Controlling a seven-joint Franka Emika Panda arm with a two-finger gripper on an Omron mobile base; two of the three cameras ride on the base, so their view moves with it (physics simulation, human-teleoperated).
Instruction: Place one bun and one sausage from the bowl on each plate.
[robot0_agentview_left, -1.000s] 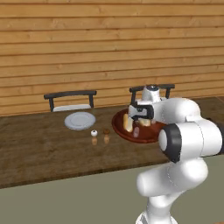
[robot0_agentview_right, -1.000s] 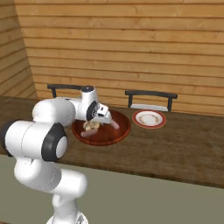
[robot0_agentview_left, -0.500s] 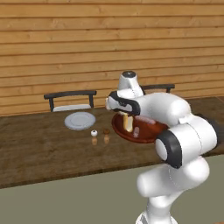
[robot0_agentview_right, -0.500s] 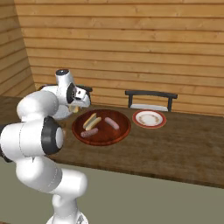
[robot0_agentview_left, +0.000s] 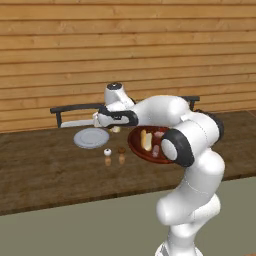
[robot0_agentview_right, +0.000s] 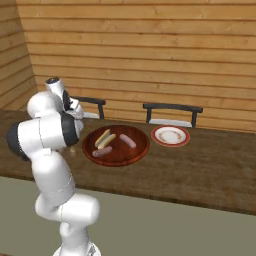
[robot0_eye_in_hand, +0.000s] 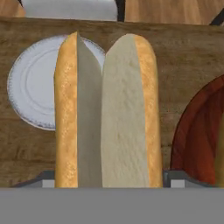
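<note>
My gripper (robot0_agentview_left: 113, 125) is shut on a split bun (robot0_eye_in_hand: 105, 109), which hangs above the table between the plain grey-white plate (robot0_agentview_left: 91, 137) and the brown wooden bowl (robot0_agentview_left: 136, 145). In the hand view the bun partly covers that plate (robot0_eye_in_hand: 30, 83), and the bowl's rim (robot0_eye_in_hand: 197, 135) shows at the right. In the bowl (robot0_agentview_right: 116, 157) lie another bun (robot0_agentview_right: 103, 138) and two sausages (robot0_agentview_right: 127, 140) (robot0_agentview_right: 102, 151). An empty red-rimmed plate (robot0_agentview_right: 170, 135) sits to the right of the bowl.
Two small shakers (robot0_agentview_left: 107, 152) (robot0_agentview_left: 121, 150) stand on the wooden table in front of the grey plate. Two dark chairs (robot0_agentview_left: 75, 110) (robot0_agentview_right: 172, 110) stand behind the table against a plank wall.
The arm has swung left from over the bowl toward the grey plate, carrying the bun with it. The jaws have kept the same width.
</note>
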